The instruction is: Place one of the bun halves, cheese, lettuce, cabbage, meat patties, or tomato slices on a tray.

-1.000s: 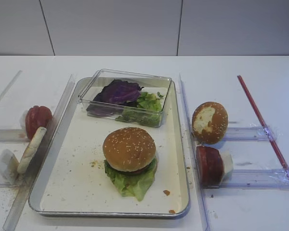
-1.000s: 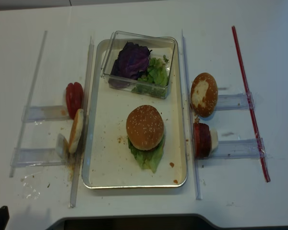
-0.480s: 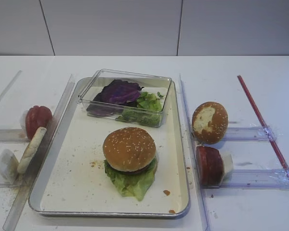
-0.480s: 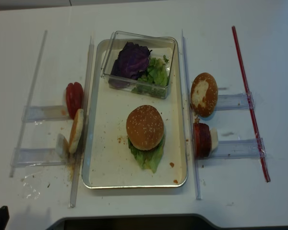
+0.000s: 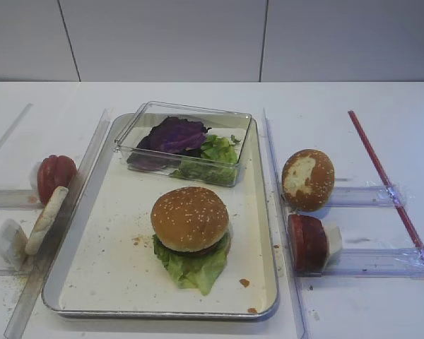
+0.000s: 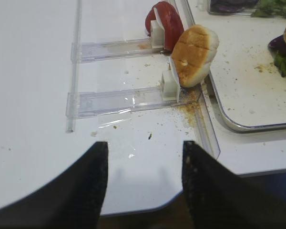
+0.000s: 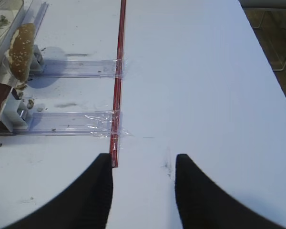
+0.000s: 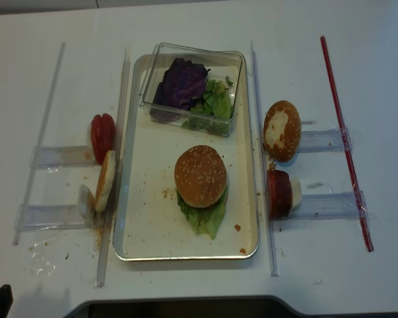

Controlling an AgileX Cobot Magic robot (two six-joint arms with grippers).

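The silver tray [image 5: 159, 314] [image 8: 186, 257] lies in the middle of the table. On it stands a stack topped by a sesame bun half [image 5: 189, 217] [image 8: 200, 175], with lettuce [image 5: 194, 268] sticking out underneath. Purple cabbage [image 5: 175, 134] and more lettuce [image 5: 215, 152] sit in a clear box [image 5: 138, 123] at the tray's far end. My left gripper [image 6: 142, 148] hangs open over the table's front edge, left of the tray, with nothing in it. My right gripper [image 7: 144, 160] is open over bare table beside a red strip [image 7: 118, 86]. Neither arm shows in the exterior high view.
Left of the tray, clear holders [image 6: 119, 100] carry tomato slices [image 5: 55, 175] [image 6: 167, 19] and a pale bun half [image 5: 46, 219] [image 6: 194, 55]. On the right stand a brown bun half with a bare patch [image 5: 307, 179] and dark red slices [image 5: 307, 242]. Crumbs lie on the tray floor.
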